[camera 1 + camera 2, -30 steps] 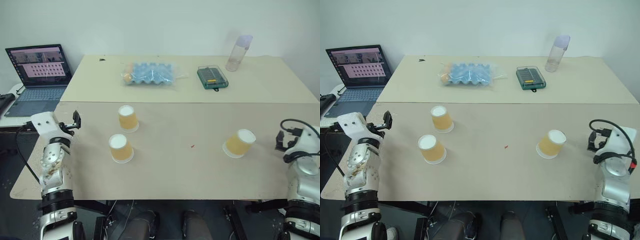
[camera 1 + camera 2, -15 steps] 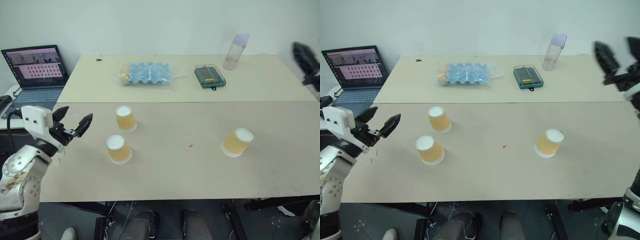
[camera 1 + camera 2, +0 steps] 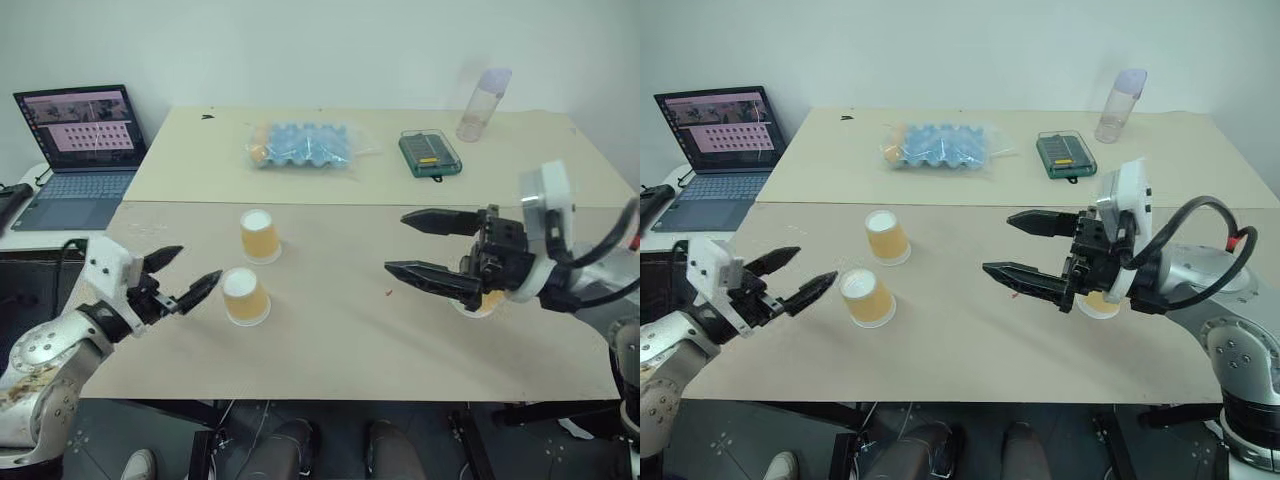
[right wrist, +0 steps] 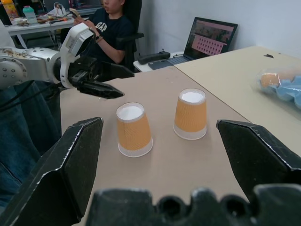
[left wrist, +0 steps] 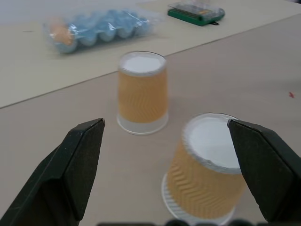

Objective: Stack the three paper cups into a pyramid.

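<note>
Three paper cups (image 3: pixel 245 297) on table (image 3: pixel 330 350) around its middle, unstacked, axes vertical, bases up; third cup (image 3: pixel 1102 304) behind right tool (image 3: pixel 1025 250). Left tool (image 3: pixel 184 276) and right tool both spread, empty.

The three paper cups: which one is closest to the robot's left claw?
The yellow-orange paper cup standing upside down just in front of the open left claw. Another cup stands farther back, and the third sits behind the right claw.
</note>
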{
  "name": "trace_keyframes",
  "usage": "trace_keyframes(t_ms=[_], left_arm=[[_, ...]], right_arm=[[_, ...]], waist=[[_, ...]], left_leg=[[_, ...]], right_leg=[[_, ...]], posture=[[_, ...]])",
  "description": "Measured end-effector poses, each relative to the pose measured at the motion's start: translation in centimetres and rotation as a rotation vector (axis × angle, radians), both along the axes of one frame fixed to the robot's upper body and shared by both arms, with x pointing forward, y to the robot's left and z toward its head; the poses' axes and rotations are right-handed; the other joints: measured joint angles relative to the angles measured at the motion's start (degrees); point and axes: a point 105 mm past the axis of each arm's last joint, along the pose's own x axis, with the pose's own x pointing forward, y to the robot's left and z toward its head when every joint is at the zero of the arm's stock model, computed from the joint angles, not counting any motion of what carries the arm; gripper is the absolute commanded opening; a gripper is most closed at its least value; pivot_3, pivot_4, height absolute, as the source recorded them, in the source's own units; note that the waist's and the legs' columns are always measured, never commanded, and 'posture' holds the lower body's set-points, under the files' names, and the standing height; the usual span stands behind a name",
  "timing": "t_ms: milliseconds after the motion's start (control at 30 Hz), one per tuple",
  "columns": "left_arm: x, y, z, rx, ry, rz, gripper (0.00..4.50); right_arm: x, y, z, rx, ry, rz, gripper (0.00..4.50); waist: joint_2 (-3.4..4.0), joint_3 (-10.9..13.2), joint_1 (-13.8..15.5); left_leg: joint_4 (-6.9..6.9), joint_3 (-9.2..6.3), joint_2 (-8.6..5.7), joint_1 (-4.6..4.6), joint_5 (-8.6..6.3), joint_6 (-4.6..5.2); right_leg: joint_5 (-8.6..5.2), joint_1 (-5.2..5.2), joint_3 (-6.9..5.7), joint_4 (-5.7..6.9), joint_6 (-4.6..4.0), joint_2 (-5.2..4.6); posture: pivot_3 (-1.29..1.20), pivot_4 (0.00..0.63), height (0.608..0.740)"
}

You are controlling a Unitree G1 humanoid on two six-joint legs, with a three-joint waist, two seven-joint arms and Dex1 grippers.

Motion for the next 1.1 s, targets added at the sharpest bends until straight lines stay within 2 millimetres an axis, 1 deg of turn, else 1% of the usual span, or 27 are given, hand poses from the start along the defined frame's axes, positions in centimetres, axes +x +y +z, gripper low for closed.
trace_keyframes(t_ms=[33,100,200,267,367,467,567,700,867,1000,1100], left_arm=[[-0.3,-0.6,0.1,0.007,0.004,-0.046,4.47],[-0.4,-0.7,0.1,0.015,0.009,-0.064,4.47],[-0.8,-1.1,-0.5,0.036,0.045,-0.124,4.47],[-0.8,-1.1,-1.2,0.035,0.074,-0.135,4.47],[-0.5,-1.1,-2.9,0.054,0.123,-0.145,4.47],[0.1,-1.3,-3.6,0.054,0.133,-0.152,4.47],[0.7,-1.2,-3.7,0.065,0.115,-0.146,4.47],[1.4,-1.7,-3.8,0.060,0.102,-0.156,4.47],[2.1,-2.6,-2.8,0.056,0.058,-0.182,4.47],[2.3,-3.3,-2.6,0.045,0.050,-0.205,4.47],[2.4,-3.4,-2.5,0.044,0.053,-0.208,4.47]], right_arm=[[0.3,-0.1,-0.3,-0.005,0.005,-0.022,4.50],[0.4,-0.1,-0.4,-0.008,0.004,-0.030,4.50],[0.6,0.1,-0.8,0.001,0.014,-0.041,4.50],[0.6,0.1,-0.8,0.004,0.013,-0.046,4.50],[0.5,0.3,-0.7,0.007,0.003,-0.051,4.50],[0.2,0.3,-0.7,0.011,0.003,-0.059,4.50],[0.2,0.1,-0.6,0.021,-0.001,-0.070,4.50],[0.1,0.1,-0.6,0.022,-0.003,-0.082,4.50],[0.2,-0.1,-1.0,0.021,0.012,-0.102,4.50],[0.3,-0.3,-1.2,0.013,0.017,-0.117,4.50],[0.3,-0.3,-1.3,0.009,0.015,-0.122,4.50]], waist=[[0.00,0.0,0.0],[0.01,0.0,0.1],[0.01,0.0,0.0],[0.01,0.0,0.1],[0.01,0.0,0.2],[0.01,0.0,0.5],[0.01,0.0,0.6],[0.01,0.0,0.7],[0.00,0.0,0.7],[0.00,0.0,0.6],[0.00,0.0,0.6]], left_leg=[[0.00,0.00,0.02,0.00,0.00,0.00],[-0.01,0.00,0.02,0.00,0.00,0.00],[-0.02,0.02,0.04,0.00,0.00,0.00],[-0.02,0.02,0.04,0.01,0.00,0.00],[-0.02,0.02,0.04,0.01,0.00,0.00],[-0.02,0.02,0.04,0.00,0.00,0.00],[-0.02,0.02,0.04,0.00,0.00,0.00],[-0.02,0.02,0.04,-0.01,-0.01,0.01],[-0.02,0.02,0.04,0.00,-0.01,0.01],[-0.02,0.02,0.04,0.00,0.00,0.00],[-0.02,0.01,0.04,0.00,0.00,0.00]], right_leg=[[0.01,-0.02,-0.01,0.05,-0.02,0.01],[0.01,-0.04,0.00,0.05,-0.03,0.01],[0.01,-0.03,0.01,0.04,-0.04,0.02],[0.01,-0.03,0.00,0.04,-0.04,0.02],[0.02,-0.02,0.00,0.03,-0.05,0.01],[0.02,-0.03,-0.01,0.03,-0.05,0.02],[0.03,-0.02,-0.01,0.01,-0.05,0.01],[0.03,-0.03,-0.01,-0.01,-0.05,0.01],[0.03,-0.03,-0.02,0.00,-0.05,0.02],[0.03,-0.03,-0.02,0.00,-0.05,0.02],[0.03,-0.03,-0.02,0.01,-0.05,0.03]], posture=[[0.00,0.150,0.740],[0.00,0.150,0.740],[0.00,0.150,0.740],[0.00,0.150,0.740],[0.00,0.150,0.740],[0.00,0.150,0.740],[0.00,0.150,0.740],[0.00,0.150,0.740],[0.00,0.150,0.740],[0.00,0.150,0.740],[0.00,0.150,0.740]])
